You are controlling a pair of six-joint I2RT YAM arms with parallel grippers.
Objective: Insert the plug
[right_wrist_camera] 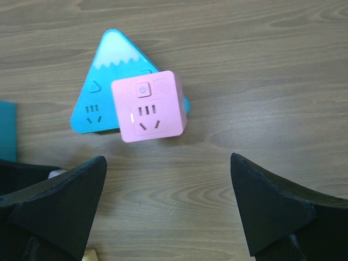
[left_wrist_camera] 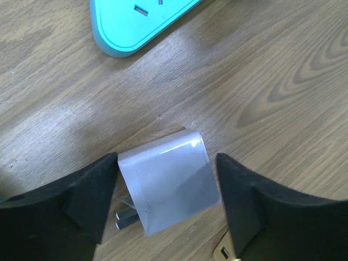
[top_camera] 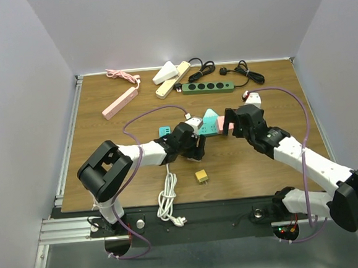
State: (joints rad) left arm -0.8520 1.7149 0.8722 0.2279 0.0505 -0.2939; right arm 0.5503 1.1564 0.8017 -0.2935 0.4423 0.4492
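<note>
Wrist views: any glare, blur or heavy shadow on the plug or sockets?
Left wrist: white plug sharp, only a mild sheen on its top face; the black fingers show almost no detail. Right wrist: pink socket cube crisp, soft shadow beside it, no glare. Top view: even light, faint shadows.

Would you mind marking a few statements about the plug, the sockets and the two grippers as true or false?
1. The white plug lies on the table between the left gripper's fingers. True.
2. The right gripper holds the pink cube socket. False: it is open and empty, and the cube sits on the table ahead of it.
3. The pink cube socket sits right next to the blue triangular socket. True.
4. The white plug is already in a socket. False: its prongs are bare.
5. The green power strip lies at the table's near edge. False: it is at the far side.
</note>
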